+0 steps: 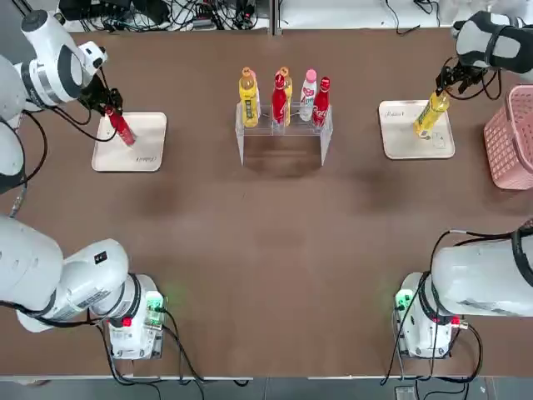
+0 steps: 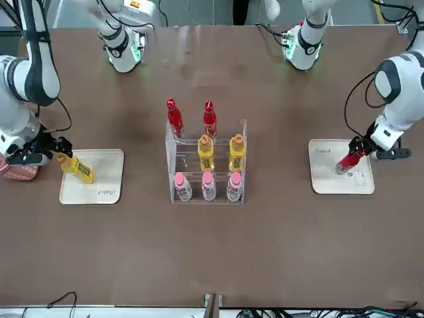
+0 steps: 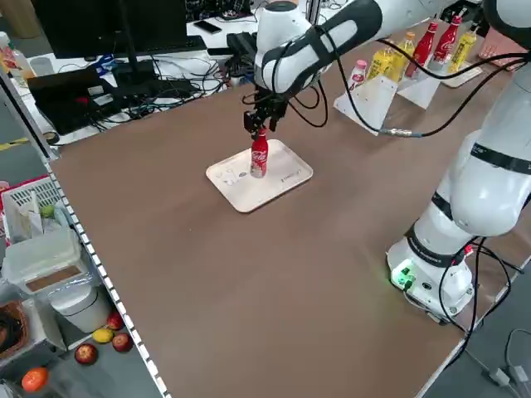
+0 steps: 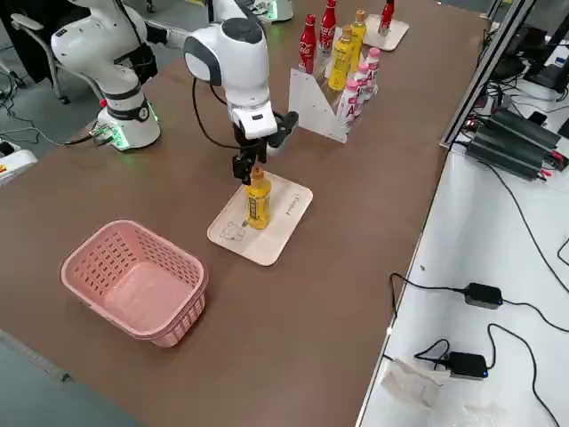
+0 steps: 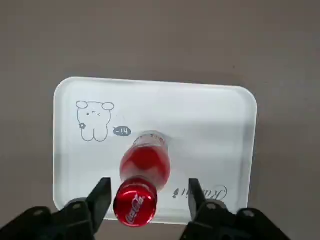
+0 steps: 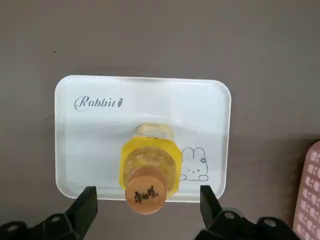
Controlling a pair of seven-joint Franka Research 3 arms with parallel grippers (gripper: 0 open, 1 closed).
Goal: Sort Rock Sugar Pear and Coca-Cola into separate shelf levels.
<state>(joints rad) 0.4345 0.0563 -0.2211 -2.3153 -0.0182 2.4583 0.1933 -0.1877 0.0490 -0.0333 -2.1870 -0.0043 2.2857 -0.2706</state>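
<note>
Open jaws [image 5: 150,200] flank the glossy red Coca-Cola [image 5: 145,172], capped red with white script.

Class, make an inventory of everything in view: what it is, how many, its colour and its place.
Red bottles: three; two in rack, one on left tray
Yellow bottles: three; two in rack, one on right tray
White-pink bottles: three; in rack
Rack: one, clear; table's far middle
Trays: two, cream; either side of rack
Basket: one, pink; right of right tray
Monitor: one, black; beyond table
Fruit: several, red, yellow, orange; beside table
Cables: many, mostly black; around table
Arms: two, white with black
Pincers: two, black; left around its tray's bottle top, right likewise
</note>
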